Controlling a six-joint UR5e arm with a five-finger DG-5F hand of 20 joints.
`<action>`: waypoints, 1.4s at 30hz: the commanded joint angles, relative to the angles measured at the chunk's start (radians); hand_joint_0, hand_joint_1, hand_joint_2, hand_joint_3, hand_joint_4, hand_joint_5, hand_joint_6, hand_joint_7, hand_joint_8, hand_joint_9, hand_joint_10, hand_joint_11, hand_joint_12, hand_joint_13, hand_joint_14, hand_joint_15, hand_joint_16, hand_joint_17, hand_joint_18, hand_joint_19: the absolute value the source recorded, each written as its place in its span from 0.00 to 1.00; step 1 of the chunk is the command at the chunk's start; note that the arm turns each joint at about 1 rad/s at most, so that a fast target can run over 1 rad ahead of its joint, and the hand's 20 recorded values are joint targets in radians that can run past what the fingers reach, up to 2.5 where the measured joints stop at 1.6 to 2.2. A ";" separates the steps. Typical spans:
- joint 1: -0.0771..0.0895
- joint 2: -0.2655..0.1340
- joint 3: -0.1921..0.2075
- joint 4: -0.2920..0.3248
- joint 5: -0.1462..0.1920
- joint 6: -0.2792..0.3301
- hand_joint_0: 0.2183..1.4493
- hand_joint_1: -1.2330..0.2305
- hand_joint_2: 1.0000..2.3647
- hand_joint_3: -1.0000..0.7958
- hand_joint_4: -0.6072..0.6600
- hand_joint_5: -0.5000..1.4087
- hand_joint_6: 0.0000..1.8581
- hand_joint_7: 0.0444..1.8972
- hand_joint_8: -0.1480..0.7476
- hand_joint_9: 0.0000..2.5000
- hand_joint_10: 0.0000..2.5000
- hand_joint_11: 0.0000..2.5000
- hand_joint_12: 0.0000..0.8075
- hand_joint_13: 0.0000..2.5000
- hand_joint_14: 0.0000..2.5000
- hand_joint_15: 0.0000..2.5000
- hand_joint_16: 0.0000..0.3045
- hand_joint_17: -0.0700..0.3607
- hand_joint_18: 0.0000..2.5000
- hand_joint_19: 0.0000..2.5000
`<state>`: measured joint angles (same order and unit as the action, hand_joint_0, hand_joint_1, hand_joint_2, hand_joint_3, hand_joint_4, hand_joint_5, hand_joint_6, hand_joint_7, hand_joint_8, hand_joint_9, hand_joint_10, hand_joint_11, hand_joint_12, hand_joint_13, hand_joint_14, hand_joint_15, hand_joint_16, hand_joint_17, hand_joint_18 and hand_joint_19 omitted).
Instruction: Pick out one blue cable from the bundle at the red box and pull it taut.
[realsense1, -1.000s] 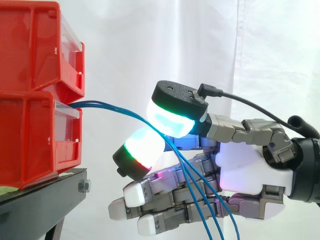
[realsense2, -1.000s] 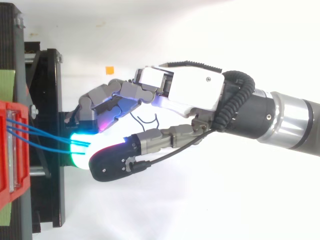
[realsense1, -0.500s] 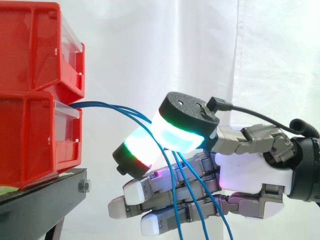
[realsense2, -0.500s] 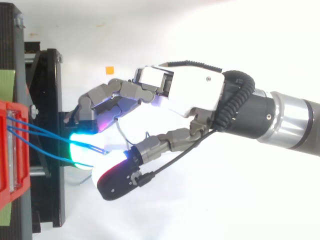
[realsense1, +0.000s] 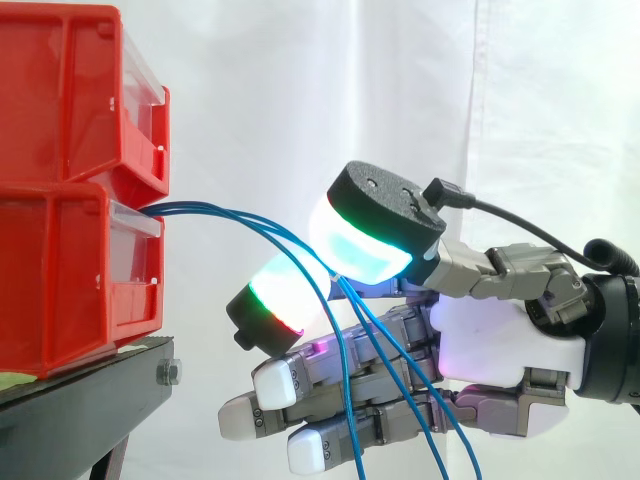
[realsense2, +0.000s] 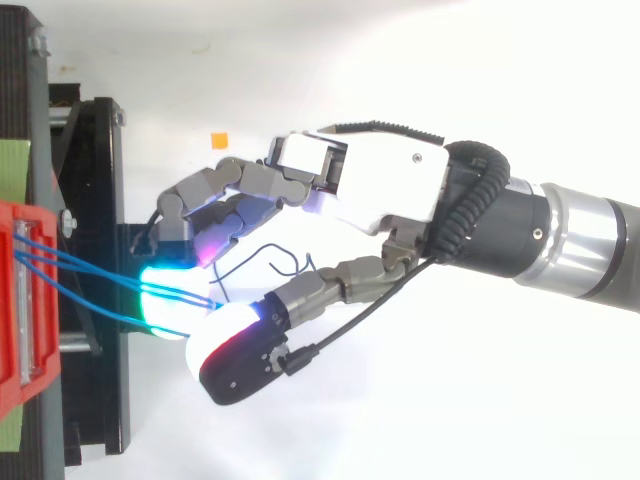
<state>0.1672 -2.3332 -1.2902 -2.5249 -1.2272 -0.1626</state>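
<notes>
Three thin blue cables (realsense1: 230, 215) spill out of the front lip of the lower red plastic bin (realsense1: 60, 290), fan to the right in a loose arc and then drop steeply, running off the bottom of the side view. No tension here: they sag and curve all the way. Where the arc turns downward, the hand (realsense1: 490, 340) has two of them. Its thumb pad (realsense1: 360, 245), glowing cyan with a green edge under a black cap, closes down toward a green, white and red glowing finger pad (realsense1: 280, 290), and two strands run through the narrow seam between the two, pinched there. The other fingers (realsense1: 330, 385) reach out nearly straight below, white-tipped, with the cables trailing across them. From above, two strands (realsense2: 90, 268) run side by side from the bin into the glowing pads, and a third bows out nearer the bottom of the view, apart from them. An upper red plastic bin (realsense1: 70, 90) sits stacked on the lower one, both resting on a black metal stand (realsense1: 90, 400). The silver arm (realsense2: 580, 240) comes in from the right, with a white curtain (realsense1: 300, 80) hanging behind everything.
</notes>
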 joint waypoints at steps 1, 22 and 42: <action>0.000 0.000 0.000 0.000 0.000 0.000 0.20 0.36 0.00 0.28 0.64 0.18 0.41 0.53 0.52 0.33 0.01 0.17 0.43 0.26 0.00 0.04 0.17 0.44 0.27 0.15; -0.002 0.000 0.002 0.000 0.000 0.002 0.32 0.48 0.01 0.33 0.57 0.20 0.36 0.64 0.48 0.34 0.01 0.16 0.39 0.24 0.00 0.06 0.15 0.40 0.23 0.20; -0.002 0.000 0.011 0.008 0.000 -0.005 0.33 0.29 0.01 0.33 0.51 0.15 0.44 0.56 0.46 0.30 0.01 0.17 0.39 0.23 0.00 0.05 0.16 0.41 0.22 0.19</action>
<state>0.1657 -2.3332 -1.2817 -2.5186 -1.2272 -0.1654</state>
